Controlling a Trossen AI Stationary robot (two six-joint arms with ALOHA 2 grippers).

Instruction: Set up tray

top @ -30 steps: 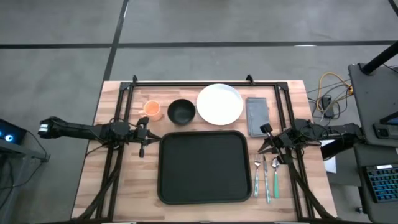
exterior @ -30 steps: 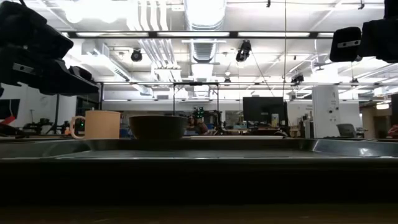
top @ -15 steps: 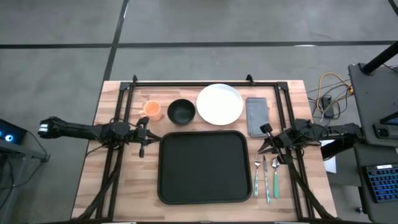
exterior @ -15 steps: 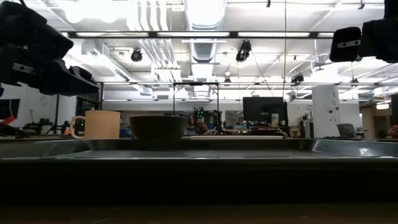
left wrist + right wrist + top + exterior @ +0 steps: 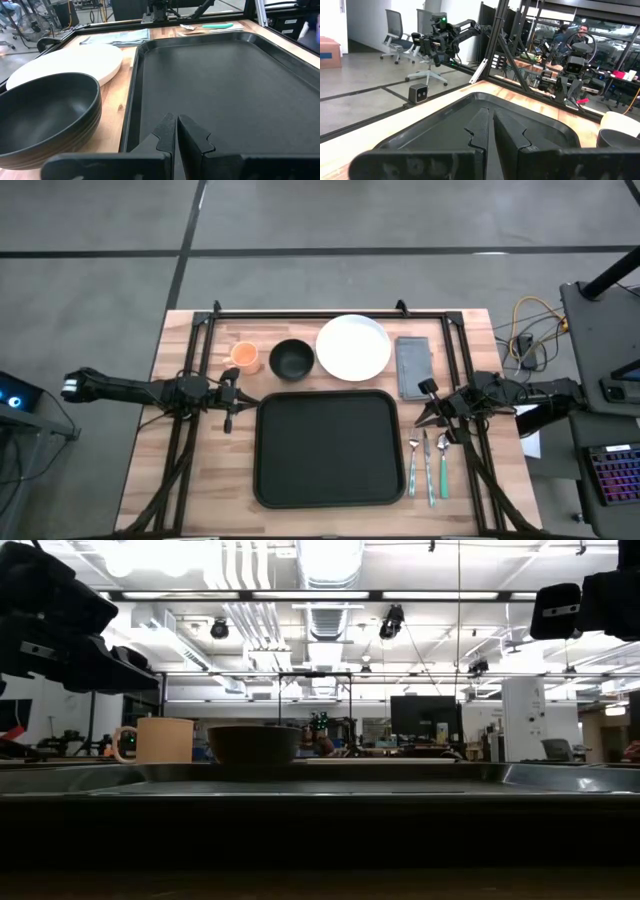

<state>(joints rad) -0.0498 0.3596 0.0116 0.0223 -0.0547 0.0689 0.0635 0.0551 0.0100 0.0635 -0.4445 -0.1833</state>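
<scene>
**Black tray sits in the middle of the wooden table**

Black and big, the tray [image 5: 327, 448] lies flat on the wooden table [image 5: 200, 470], near the front edge and right in the middle. It has round corners and a raised rim. Nothing is inside it.

Behind the tray, four things stand in a row. From left to right there is a small orange cup [image 5: 245, 356], a black bowl [image 5: 292, 359], a white plate [image 5: 353, 347] and a grey napkin [image 5: 412, 366]. The bowl and the plate are just beside each other. None of them touch the tray.

To the right of the tray lie a fork [image 5: 413, 466], a knife [image 5: 428, 468] and a spoon [image 5: 443, 464], side by side on the wood. The spoon has a green handle.

The left gripper [image 5: 233, 398] hangs just beside the left edge of the tray. Its two fingers are pressed together and hold nothing. In the left wrist view, the fingers [image 5: 192, 135] point across the tray's floor, with the bowl and plate off to one side.

The right gripper [image 5: 428, 412] hangs just beside the right edge of the tray, above the tops of the fork and knife. Its fingers are pressed together too, and they hold nothing. In the right wrist view, the tray lies ahead of them.
</scene>
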